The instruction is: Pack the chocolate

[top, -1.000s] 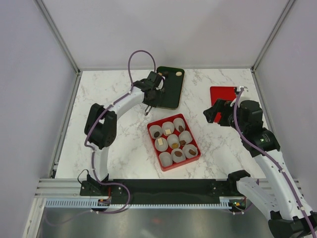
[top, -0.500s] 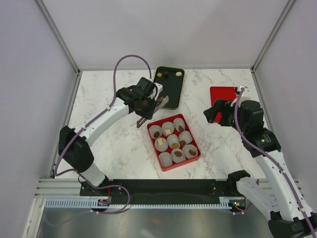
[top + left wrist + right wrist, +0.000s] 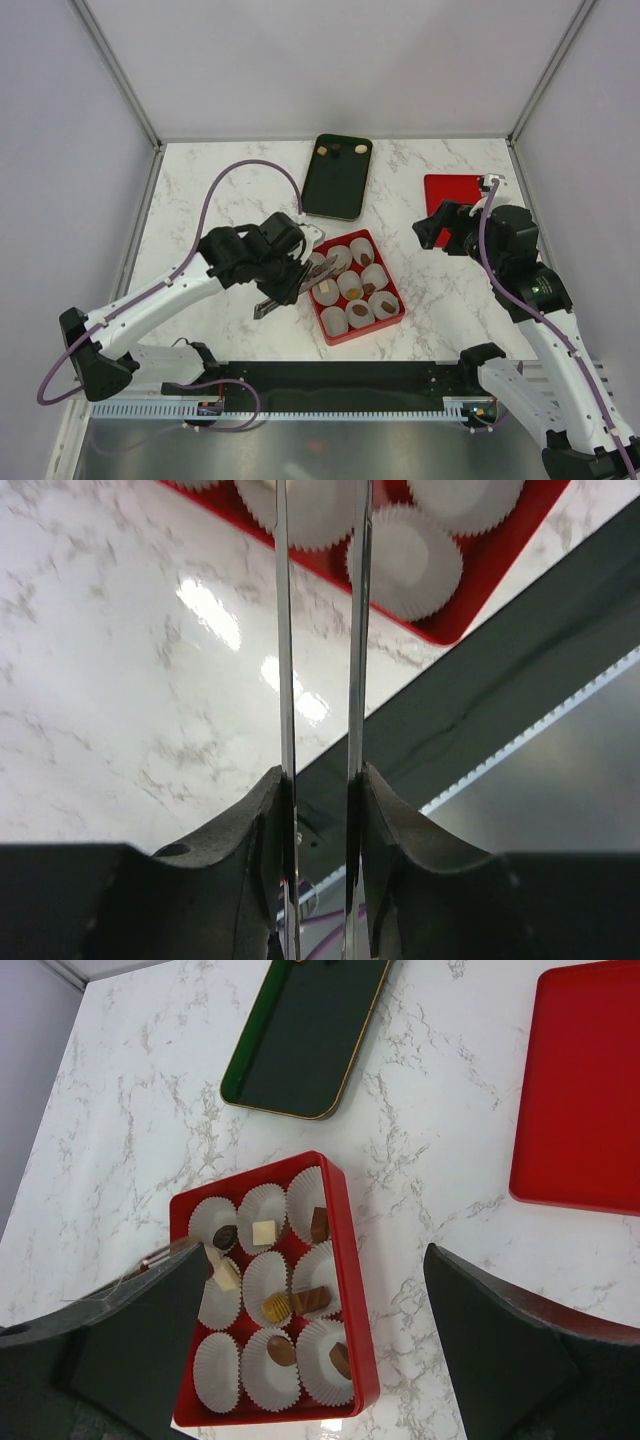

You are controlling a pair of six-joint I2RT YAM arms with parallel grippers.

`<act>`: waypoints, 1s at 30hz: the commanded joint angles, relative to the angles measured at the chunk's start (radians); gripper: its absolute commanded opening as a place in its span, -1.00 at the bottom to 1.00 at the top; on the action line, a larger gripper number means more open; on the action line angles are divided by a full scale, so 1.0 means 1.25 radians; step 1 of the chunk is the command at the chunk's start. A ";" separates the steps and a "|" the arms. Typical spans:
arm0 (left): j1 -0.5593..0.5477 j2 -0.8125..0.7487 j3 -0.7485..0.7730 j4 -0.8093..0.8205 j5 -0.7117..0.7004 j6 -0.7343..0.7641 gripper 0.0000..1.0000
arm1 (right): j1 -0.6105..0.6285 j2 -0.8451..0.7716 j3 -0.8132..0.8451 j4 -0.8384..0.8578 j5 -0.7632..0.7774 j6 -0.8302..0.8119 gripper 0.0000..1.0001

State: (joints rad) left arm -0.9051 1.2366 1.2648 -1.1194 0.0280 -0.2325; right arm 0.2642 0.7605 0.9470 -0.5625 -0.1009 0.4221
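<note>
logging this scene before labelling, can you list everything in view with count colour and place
box: one, red, table centre
paper cups: nine, white, in the box, near-left one empty
chocolate: eleven showing, brown, tan, cream; eight in cups, three at green tray's far end
green tray: one, dark, far centre
flat tray: one, red, far right
table: one, white marble
left gripper: thin metal fingers, at box's left side, grip unclear
right gripper: black, open, empty, by flat tray

Boxed: we count 8 bits of chocolate (image 3: 263, 1232), 1 per white paper cup (image 3: 217, 1370), inside the red box (image 3: 353, 1290).
Colours: dark brown, tan, cream; some cubes, some rounded.
Loose: 3 more chocolates (image 3: 336, 149) sit in a row at the dark green tray's (image 3: 335, 185) far end.
</note>
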 commanded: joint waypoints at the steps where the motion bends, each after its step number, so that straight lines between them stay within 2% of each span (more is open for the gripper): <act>1: -0.035 -0.036 -0.052 -0.047 0.024 -0.084 -0.26 | 0.000 -0.003 0.011 -0.004 -0.010 -0.008 0.96; 13: -0.121 -0.052 -0.082 -0.074 0.077 -0.131 -0.28 | -0.001 0.003 0.011 0.003 -0.005 -0.010 0.96; 30: -0.134 -0.075 -0.089 -0.103 0.077 -0.127 -0.20 | -0.001 0.014 0.008 0.017 -0.016 -0.001 0.96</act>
State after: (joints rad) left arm -1.0637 1.1576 1.1378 -1.2327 0.1043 -0.3698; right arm 0.2642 0.7765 0.9470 -0.5617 -0.1093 0.4217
